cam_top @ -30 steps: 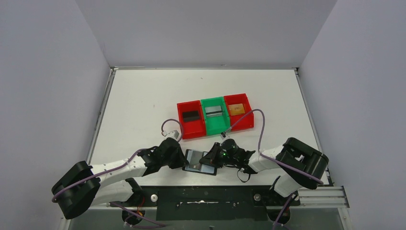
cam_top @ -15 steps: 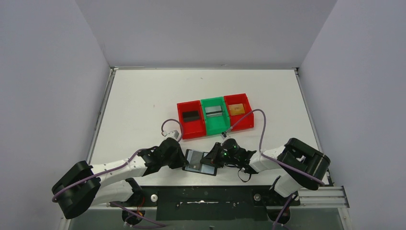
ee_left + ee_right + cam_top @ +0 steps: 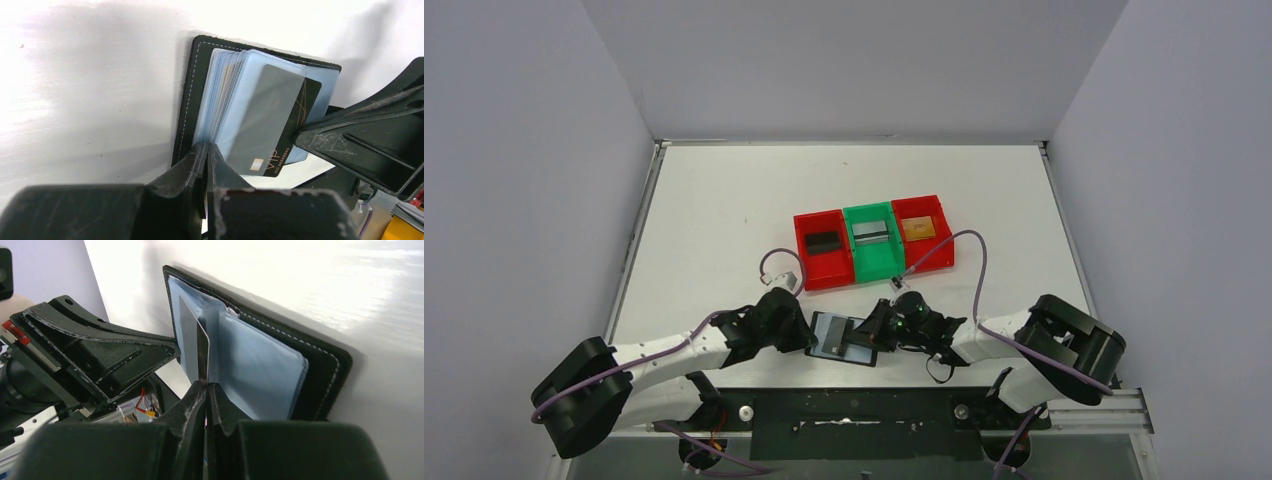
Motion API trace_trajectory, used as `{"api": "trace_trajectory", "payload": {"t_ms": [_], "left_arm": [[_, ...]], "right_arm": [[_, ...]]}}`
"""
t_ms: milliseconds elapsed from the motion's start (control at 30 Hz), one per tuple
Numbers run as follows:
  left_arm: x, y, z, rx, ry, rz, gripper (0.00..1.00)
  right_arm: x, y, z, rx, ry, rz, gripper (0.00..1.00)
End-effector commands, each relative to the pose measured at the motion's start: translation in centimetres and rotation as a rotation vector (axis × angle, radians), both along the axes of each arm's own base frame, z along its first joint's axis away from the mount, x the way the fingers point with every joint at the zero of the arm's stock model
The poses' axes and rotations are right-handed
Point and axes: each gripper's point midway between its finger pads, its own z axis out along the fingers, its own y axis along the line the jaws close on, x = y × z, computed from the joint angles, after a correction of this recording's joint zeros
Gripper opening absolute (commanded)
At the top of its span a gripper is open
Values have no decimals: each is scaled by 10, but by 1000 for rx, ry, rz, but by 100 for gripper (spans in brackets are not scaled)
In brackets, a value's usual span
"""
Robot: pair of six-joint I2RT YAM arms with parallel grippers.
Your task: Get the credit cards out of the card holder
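The card holder, a black bifold with bluish sleeves, lies open near the table's front edge between both grippers. My left gripper is shut on the edge of its sleeves; in the left wrist view this gripper pinches the card holder from below. A black credit card marked VIP sticks partly out of a sleeve. My right gripper is shut on that card's edge, opposite the left fingers. Three more cards lie in the bins: black, silver-grey, gold.
A row of three joined bins stands mid-table behind the grippers: red, green, red. The right arm's purple cable arcs over the right bin. The table's front edge runs just below the card holder.
My right gripper has closed the last bit onto the black card, and the right arm's elbow has swung a little to the right. The left arm and the card holder have stayed put.
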Motion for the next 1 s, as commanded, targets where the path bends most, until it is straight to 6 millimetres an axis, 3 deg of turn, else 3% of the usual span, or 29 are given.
{"api": "trace_trajectory", "payload": {"t_ms": [0, 167, 333, 433, 567, 667, 800, 967], "left_arm": [[-4, 22, -14, 102, 15, 32, 0], [-4, 21, -10, 89, 9, 29, 3], [4, 16, 15, 78, -44, 28, 30], [13, 9, 39, 49, -101, 29, 38], [23, -16, 69, -48, -186, -42, 40], [25, -37, 80, -102, -211, -126, 40], [23, -58, 74, -136, -187, -206, 37], [14, -49, 38, -56, -93, -192, 31]], "right_arm": [[4, -6, 7, 24, -27, -32, 0], [3, -9, 2, 9, -13, -35, 0], [8, -5, 2, 10, -20, -37, 4], [12, -6, -1, -14, -15, -39, 8], [16, -9, -1, -17, -19, -56, 15], [17, -9, -1, -18, -19, -59, 18], [18, -10, -2, -14, -10, -75, 22], [20, -7, 0, 6, -16, -76, 24]]}}
